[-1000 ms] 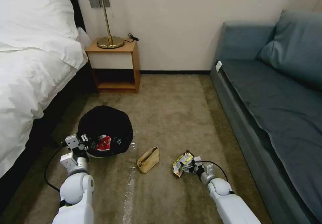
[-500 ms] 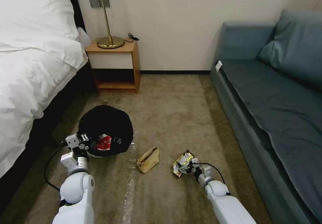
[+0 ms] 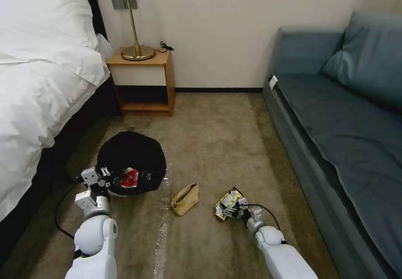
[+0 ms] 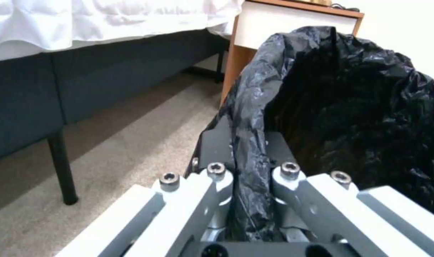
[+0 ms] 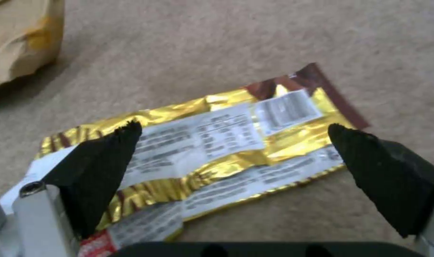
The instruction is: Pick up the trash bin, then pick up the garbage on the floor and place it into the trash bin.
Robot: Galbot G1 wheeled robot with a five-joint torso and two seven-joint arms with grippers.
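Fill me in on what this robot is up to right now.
It is tidying litter off the bedroom carpet. The left gripper is clamped on the bag-lined rim of the trash bin, which already has a red snack packet inside. The right gripper is down at the floor with its fingers spread open over the gold wrapper, not yet closed on it. A tan paper bag lies on the carpet between the bin and the wrapper.
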